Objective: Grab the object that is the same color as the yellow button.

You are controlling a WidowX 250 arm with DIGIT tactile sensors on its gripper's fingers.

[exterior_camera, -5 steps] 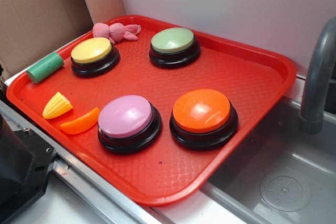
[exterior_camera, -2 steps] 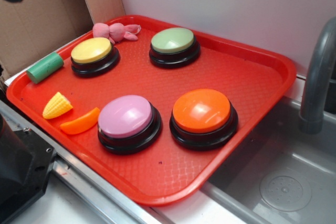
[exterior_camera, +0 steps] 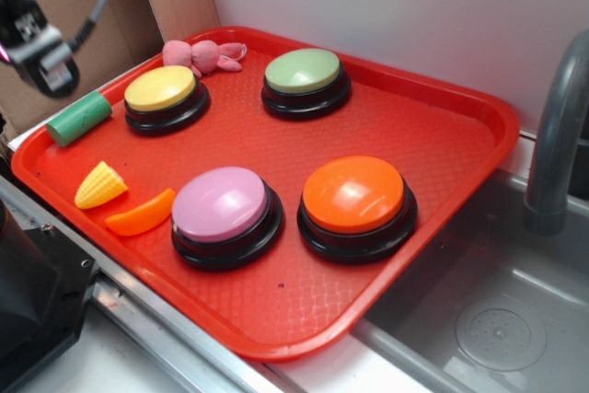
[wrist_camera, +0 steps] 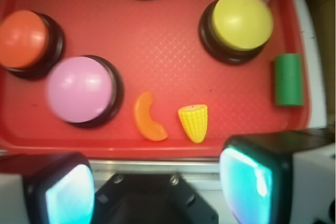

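A big red tray lies below my gripper. My two fingers are spread wide and hold nothing. Past my fingers sit a pink button, an orange button and the yellow button, which is farther out on my right-finger side. A green cylinder lies beside it. An orange slice lies ahead, between my fingers. The little yellow corn rests on the tray just beside the slice, close ahead of my right finger.
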